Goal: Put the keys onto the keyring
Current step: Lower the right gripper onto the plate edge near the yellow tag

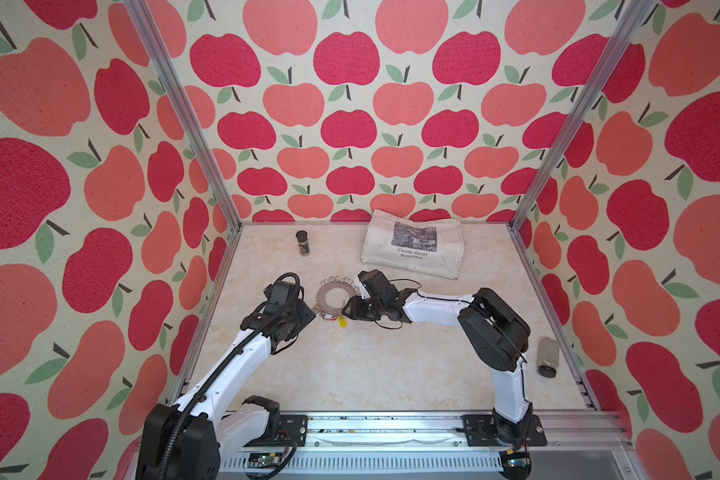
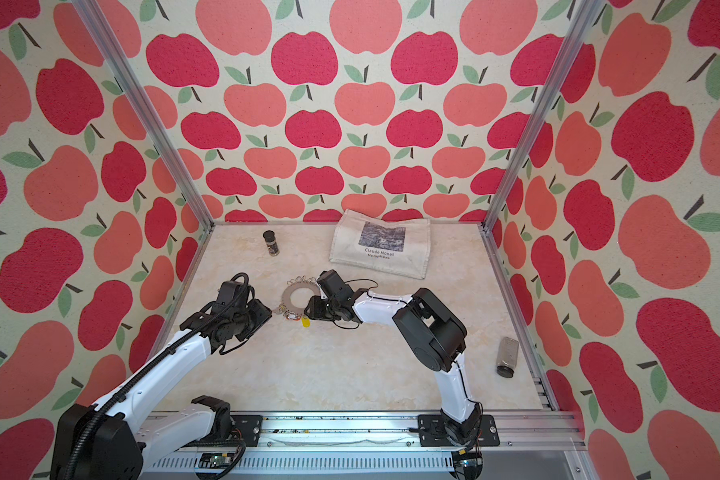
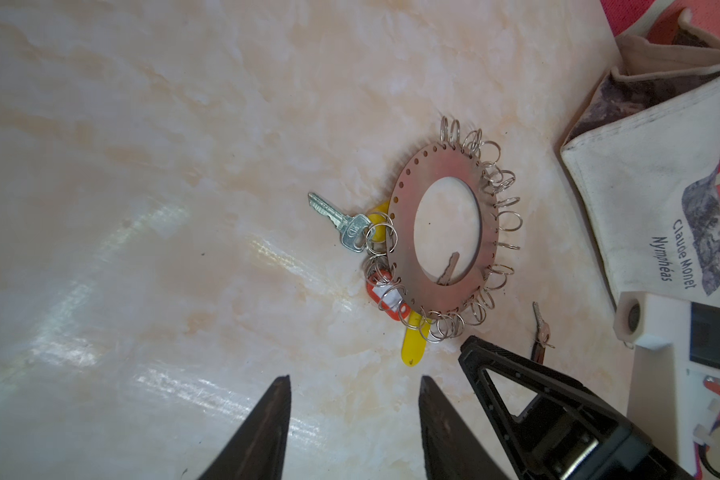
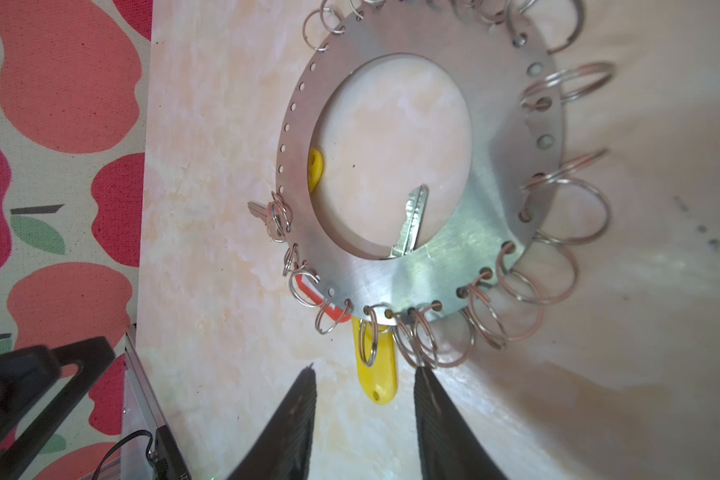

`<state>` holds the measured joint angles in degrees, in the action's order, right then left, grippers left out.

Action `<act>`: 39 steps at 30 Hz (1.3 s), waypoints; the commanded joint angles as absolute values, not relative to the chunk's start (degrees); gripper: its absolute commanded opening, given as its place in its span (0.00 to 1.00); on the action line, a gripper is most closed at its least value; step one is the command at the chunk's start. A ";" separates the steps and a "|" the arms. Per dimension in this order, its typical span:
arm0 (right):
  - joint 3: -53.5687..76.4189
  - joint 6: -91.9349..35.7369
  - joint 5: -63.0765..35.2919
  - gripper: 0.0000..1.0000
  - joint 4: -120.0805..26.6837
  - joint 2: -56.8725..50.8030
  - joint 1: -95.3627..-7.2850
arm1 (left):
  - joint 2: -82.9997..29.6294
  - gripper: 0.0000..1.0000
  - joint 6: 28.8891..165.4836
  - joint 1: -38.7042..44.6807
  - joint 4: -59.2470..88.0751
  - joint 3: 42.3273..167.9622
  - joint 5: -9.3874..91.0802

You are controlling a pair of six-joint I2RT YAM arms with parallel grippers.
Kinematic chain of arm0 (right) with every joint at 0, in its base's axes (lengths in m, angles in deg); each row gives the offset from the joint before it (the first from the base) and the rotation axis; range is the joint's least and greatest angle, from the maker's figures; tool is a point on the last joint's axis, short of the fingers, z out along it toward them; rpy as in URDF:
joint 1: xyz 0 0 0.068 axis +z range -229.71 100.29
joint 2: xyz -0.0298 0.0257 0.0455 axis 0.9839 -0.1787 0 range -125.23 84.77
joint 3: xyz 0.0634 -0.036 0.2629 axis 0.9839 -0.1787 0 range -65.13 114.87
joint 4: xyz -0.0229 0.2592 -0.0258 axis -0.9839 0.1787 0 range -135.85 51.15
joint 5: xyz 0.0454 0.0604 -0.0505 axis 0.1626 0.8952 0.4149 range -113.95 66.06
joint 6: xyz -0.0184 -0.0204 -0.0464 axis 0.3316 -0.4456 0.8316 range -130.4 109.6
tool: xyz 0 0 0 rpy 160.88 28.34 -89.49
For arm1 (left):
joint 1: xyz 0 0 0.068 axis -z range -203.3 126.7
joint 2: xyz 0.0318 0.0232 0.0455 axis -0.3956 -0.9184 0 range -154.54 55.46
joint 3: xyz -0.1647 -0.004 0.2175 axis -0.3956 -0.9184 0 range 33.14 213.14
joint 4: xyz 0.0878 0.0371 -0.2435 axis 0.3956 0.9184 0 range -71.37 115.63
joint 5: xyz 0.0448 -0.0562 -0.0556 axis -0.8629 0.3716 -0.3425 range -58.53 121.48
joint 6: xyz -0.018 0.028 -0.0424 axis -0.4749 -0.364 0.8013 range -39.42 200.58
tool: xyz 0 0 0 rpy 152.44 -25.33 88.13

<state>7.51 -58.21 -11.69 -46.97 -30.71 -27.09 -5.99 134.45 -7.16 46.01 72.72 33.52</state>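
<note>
The key [image 3: 540,328] lay just beside my right pincer [image 4: 366,369], outside its half-open, empty jaws, which pointed at the keyring [image 4: 433,278] instead.

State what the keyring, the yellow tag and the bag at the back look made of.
Keyring: brushed sheet metal, likely steel; grey sheen, fine streaks.
Yellow tag: smooth glossy plastic, probably moulded.
Bag: off-white woven cloth, seemingly canvas; matte, creased.
</note>
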 commanded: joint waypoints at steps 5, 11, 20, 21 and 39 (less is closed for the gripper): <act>10.17 -56.03 -12.98 0.42 -44.04 -32.33 -27.24 | -5.50 0.52 133.41 -7.56 46.10 72.26 33.92; 10.90 -55.24 -12.50 0.41 -43.27 -32.74 -27.18 | -5.76 0.52 133.32 -7.57 46.14 72.61 33.94; 13.11 -54.29 -12.78 0.40 -40.44 -34.80 -27.24 | -5.81 0.52 133.49 -7.57 45.97 72.26 34.11; 13.35 -54.11 -12.79 0.39 -39.99 -35.01 -27.22 | -5.80 0.52 133.49 -7.57 45.94 72.26 34.09; 11.03 -57.64 -12.36 0.28 -42.38 -35.59 -27.45 | -5.46 0.51 133.67 -7.79 45.53 71.84 33.94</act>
